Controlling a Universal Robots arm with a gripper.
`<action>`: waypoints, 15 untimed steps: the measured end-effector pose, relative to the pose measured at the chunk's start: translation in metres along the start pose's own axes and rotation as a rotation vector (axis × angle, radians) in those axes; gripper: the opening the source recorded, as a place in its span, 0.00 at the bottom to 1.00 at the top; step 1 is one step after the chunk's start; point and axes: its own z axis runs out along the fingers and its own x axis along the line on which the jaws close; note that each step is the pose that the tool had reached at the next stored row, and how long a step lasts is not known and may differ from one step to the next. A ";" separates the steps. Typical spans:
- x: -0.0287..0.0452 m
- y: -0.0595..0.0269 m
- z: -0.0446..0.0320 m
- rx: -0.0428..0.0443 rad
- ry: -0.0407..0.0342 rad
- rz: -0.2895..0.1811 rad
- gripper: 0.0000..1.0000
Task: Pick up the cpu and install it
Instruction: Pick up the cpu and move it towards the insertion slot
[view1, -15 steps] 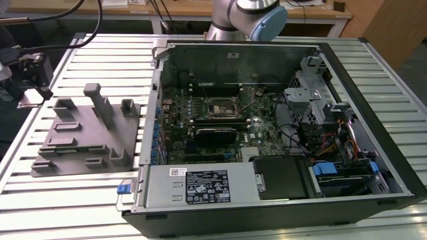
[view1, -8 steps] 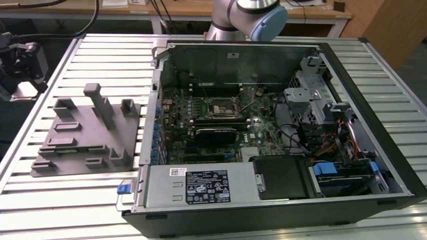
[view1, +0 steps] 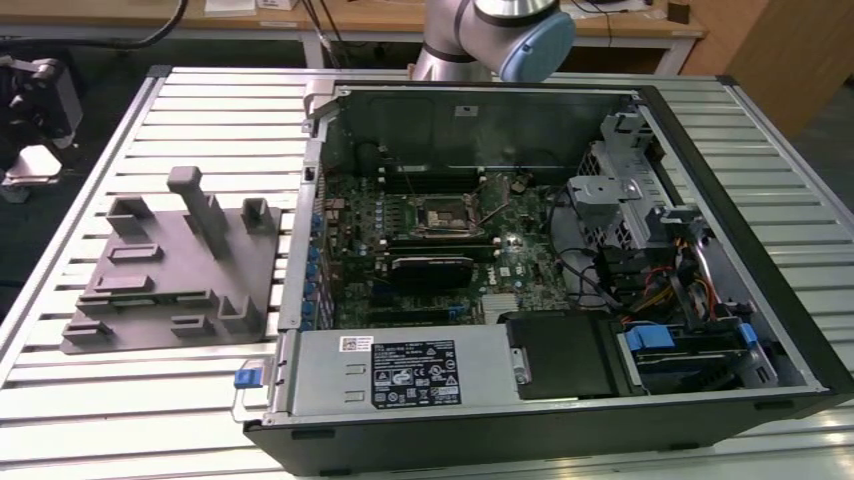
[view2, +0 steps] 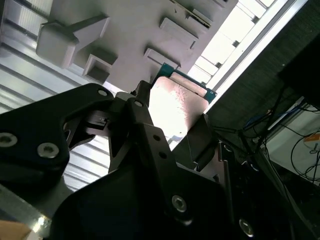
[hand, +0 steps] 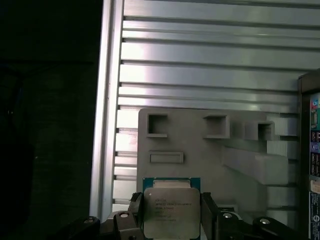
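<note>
Both my jaws clamp the cpu (hand: 171, 212) between them, by opposite edges. Grey fixture (hand: 200, 152) lies apart on the table (hand: 210, 65).

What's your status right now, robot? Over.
Gripper shut on the cpu. Held above the grey fixture on the slatted table. Nothing seen over the socket in the open case.
</note>
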 end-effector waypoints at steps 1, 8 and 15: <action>0.0000 0.0002 -0.0035 0.0000 0.0000 0.000 0.54; -0.0002 0.0020 -0.0307 -0.0007 -0.0004 0.000 0.54; -0.0064 0.0023 -0.0394 -0.0057 -0.0006 0.000 0.54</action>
